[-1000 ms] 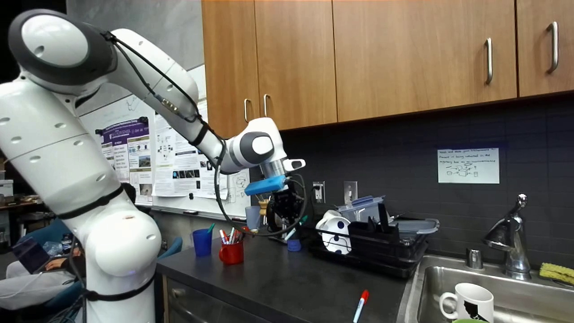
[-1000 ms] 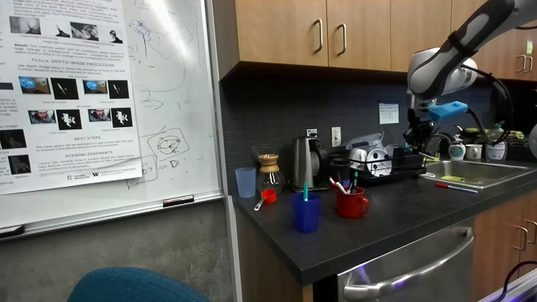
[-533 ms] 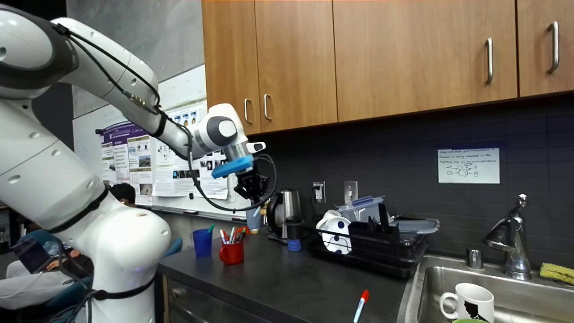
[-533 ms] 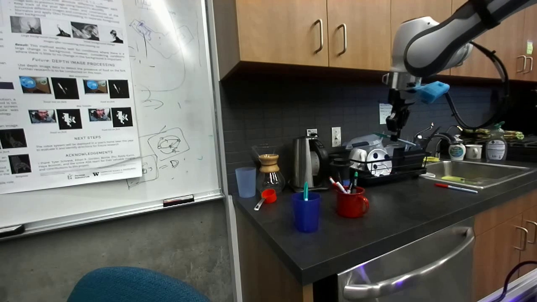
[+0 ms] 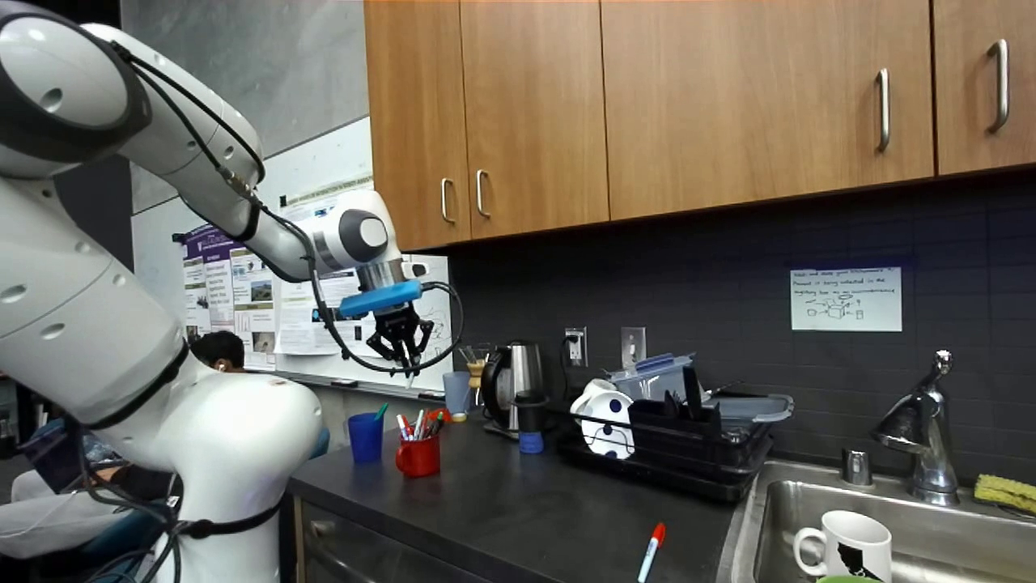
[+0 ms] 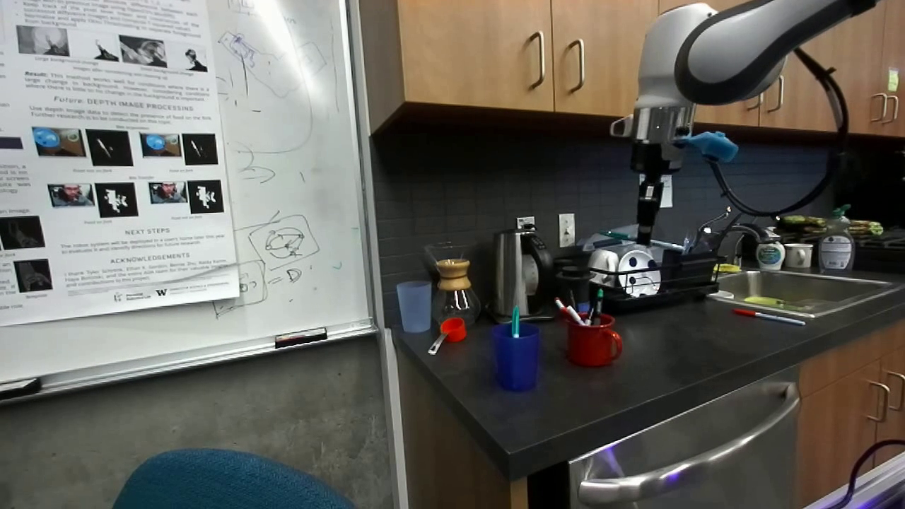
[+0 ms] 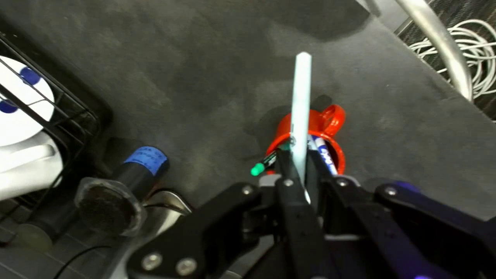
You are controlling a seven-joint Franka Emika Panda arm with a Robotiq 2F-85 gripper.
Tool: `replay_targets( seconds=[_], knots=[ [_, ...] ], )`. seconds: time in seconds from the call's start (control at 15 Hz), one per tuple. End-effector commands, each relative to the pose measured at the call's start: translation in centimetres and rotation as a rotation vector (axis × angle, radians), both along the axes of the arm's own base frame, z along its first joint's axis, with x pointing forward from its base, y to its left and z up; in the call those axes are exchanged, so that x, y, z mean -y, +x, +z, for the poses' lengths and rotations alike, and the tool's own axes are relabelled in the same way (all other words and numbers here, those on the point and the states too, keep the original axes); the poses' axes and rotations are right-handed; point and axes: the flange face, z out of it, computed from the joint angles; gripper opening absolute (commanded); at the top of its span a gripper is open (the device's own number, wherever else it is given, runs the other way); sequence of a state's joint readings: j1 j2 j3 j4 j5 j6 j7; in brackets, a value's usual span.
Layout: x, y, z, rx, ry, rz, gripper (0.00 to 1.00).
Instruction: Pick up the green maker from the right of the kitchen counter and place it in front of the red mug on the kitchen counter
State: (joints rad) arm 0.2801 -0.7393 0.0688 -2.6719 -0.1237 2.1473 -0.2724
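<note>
Wrist view, lower centre: the black two-fingered pincer (image 7: 299,164) is clamped on the slim white-and-green marker (image 7: 301,97), held in the air with its barrel pointing up the frame. Beyond it sits the red handled mug (image 7: 317,124), partly covered by that barrel; descending straight could knock the rim or the black-and-green marker (image 7: 268,161) leaning out. Farther, at upper right, the dark grey tabletop (image 7: 193,77) ends; a barrel released too high might roll over that edge.
</note>
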Motion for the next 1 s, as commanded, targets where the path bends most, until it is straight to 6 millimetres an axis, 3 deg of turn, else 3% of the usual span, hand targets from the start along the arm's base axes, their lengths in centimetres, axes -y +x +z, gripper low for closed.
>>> replay_targets(
  seconds=[0.0, 0.4, 0.93],
  knots=[
    [-1.8, -1.4, -0.1, -0.071, 0.000, 0.122, 0.03],
    [-3.9, -3.4, -2.0, -0.165, -0.032, 0.265, 0.03],
    [-5.7, -5.0, -6.5, -0.188, -0.085, 0.380, 0.03]
  ],
)
